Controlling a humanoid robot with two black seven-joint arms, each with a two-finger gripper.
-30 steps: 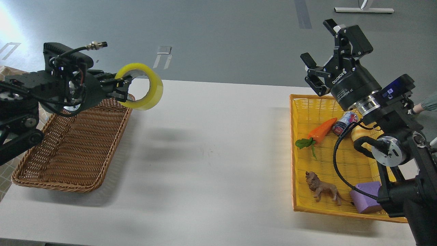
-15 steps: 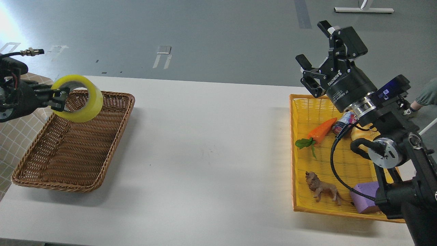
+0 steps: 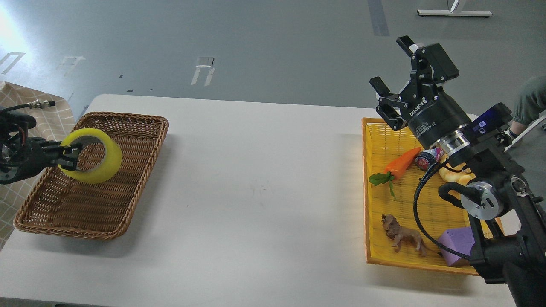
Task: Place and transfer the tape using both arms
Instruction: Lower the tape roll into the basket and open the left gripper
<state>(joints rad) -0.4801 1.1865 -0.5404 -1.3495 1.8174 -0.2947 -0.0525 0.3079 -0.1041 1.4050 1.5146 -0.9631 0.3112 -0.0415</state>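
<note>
The tape, a wide yellow translucent roll with a grey-white core, hangs over the brown wicker basket at the left. My left gripper is shut on the roll's left rim, one finger inside the core, and holds it low above the basket floor. My right gripper is open and empty, raised above the far end of the yellow basket at the right.
The yellow basket holds a toy carrot, a small can, a yellowish bread, a toy lion and a purple block. White table lies between the baskets.
My left gripper has carried the tape left and down, from beyond the wicker basket's far right corner to low over its inside. The right gripper shifted slightly and stays open.
</note>
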